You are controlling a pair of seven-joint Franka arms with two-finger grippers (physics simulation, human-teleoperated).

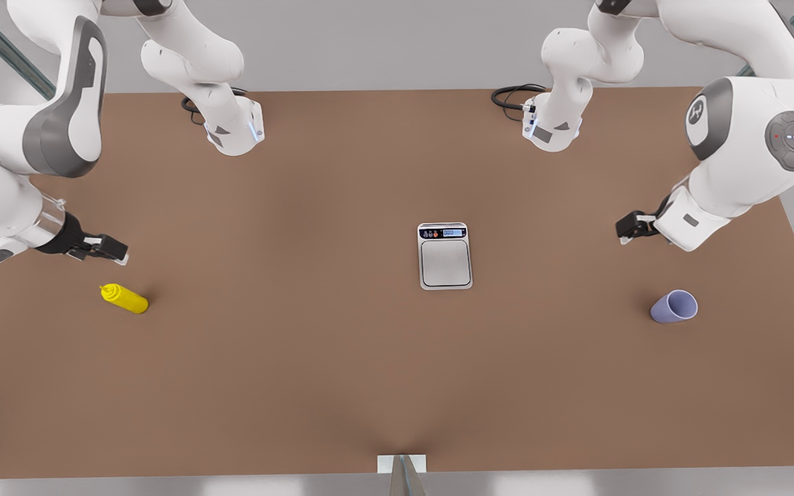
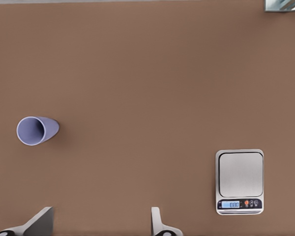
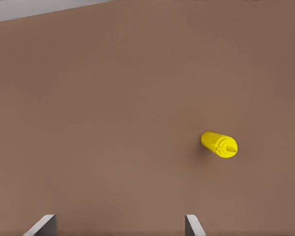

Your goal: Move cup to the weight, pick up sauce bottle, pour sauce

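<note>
At the front view's left, the right claw (image 1: pixel 116 253) hovered above the brown counter (image 1: pixel 287 358), near the sauce bottle (image 1: pixel 125 298) but apart from it. Its fingers (image 3: pixel 43 226) were spread wide with nothing between them, as the right wrist view showed. The yellow sauce bottle stood upright on the counter, seen from above, just toward the near edge from that claw, with its pointed nozzle uppermost. In the right wrist view the bottle (image 3: pixel 219 144) sat off to one side of the fingers rather than in line with the gap.

Near the middle of the counter lay the weight (image 1: pixel 444 255), flat and silver-grey, its dark display strip and small coloured buttons along the edge nearest the arm bases. Nothing rested on its platform. The left wrist view also caught the weight (image 2: pixel 239 181), well apart from the cup (image 2: pixel 37 130).

At the front view's right, the left claw (image 1: pixel 623 234) hung above the counter, its fingers (image 2: pixel 160 225) likewise spread and empty. The lavender cup (image 1: pixel 674 306) stood upright, mouth open upward, near that claw on the side toward the near edge and well apart from the weight.
</note>
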